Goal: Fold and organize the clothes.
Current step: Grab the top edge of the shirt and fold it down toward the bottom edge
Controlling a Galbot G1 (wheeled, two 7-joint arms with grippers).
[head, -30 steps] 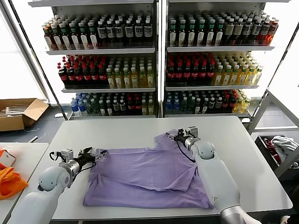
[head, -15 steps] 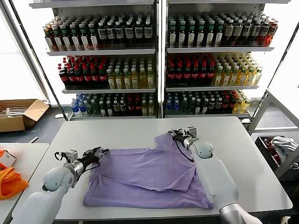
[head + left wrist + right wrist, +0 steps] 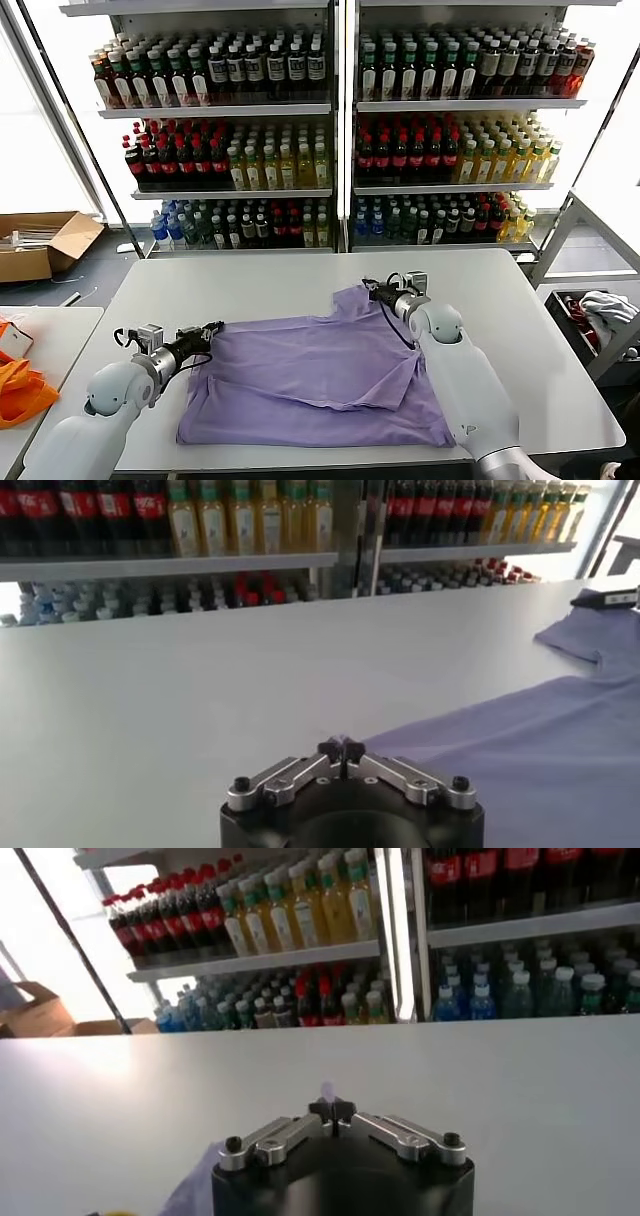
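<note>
A lilac T-shirt (image 3: 310, 375) lies spread on the white table (image 3: 270, 280), plain side up, with a fold along its front part. My left gripper (image 3: 212, 329) is at the shirt's far left corner and is shut on the fabric edge. In the left wrist view the gripper (image 3: 341, 748) is closed at the shirt's (image 3: 500, 750) tip. My right gripper (image 3: 373, 292) is shut on the shirt's far right corner. In the right wrist view a bit of lilac cloth (image 3: 326, 1091) pokes out past the closed gripper (image 3: 331, 1110).
Shelves of bottles (image 3: 330, 130) stand behind the table. An orange fabric (image 3: 20, 385) lies on a side table at the left. A cardboard box (image 3: 40, 240) sits on the floor at the far left. A bin with cloths (image 3: 600, 310) is at the right.
My left gripper reached in to the shirt's left corner, then closed on the fabric edge. My right gripper closed on its corner.
</note>
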